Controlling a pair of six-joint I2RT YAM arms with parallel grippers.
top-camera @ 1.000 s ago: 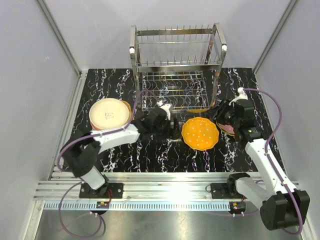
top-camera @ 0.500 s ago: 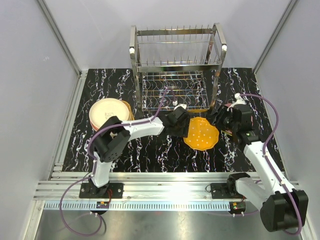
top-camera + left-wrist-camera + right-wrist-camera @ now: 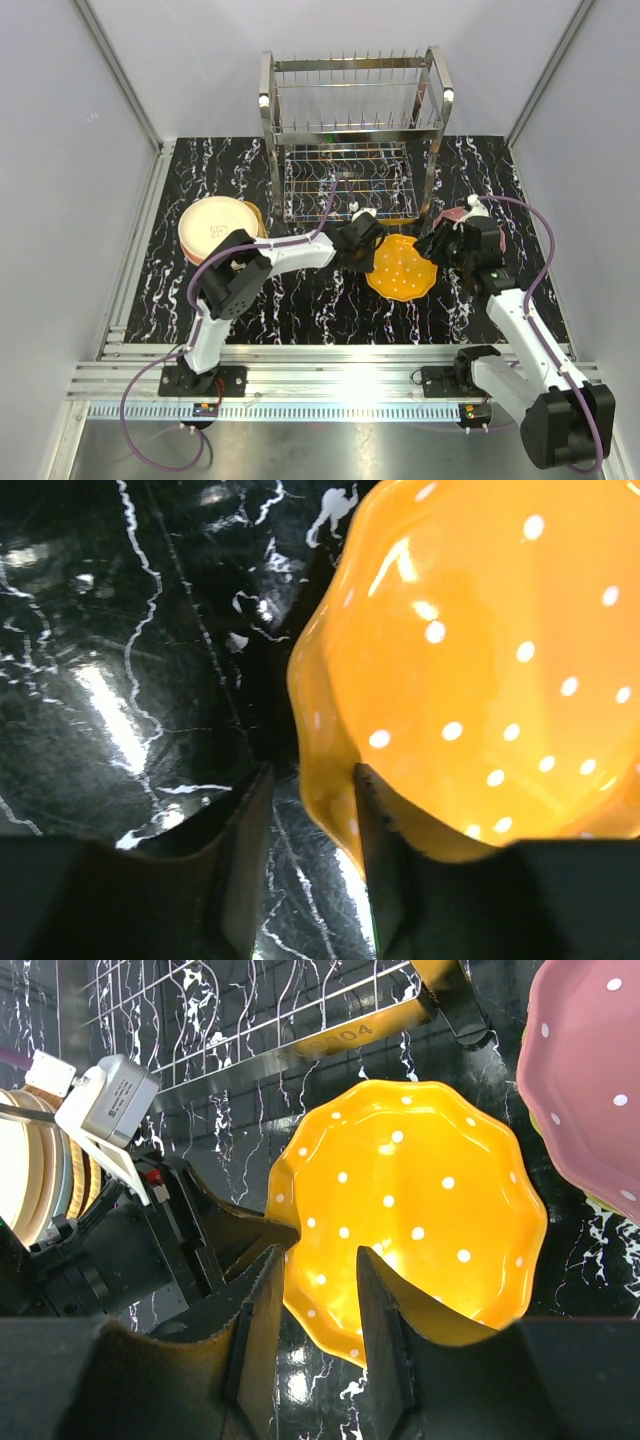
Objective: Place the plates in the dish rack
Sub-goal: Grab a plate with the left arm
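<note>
Your left hand [image 3: 312, 777] has its fingers half-closed astride the near rim of the orange dotted plate [image 3: 480, 660]. A sliver of desk [image 3: 100, 680] shows beside one finger, so there is no firm grip. Your right hand [image 3: 320, 1255] hangs part-open over the same plate, holding nothing. A pink plate [image 3: 590, 1080] lies just to its right, the dish rack [image 3: 350, 130] stands beyond both hands, and the stacked plates [image 3: 215, 228] sit left of your left hand
</note>
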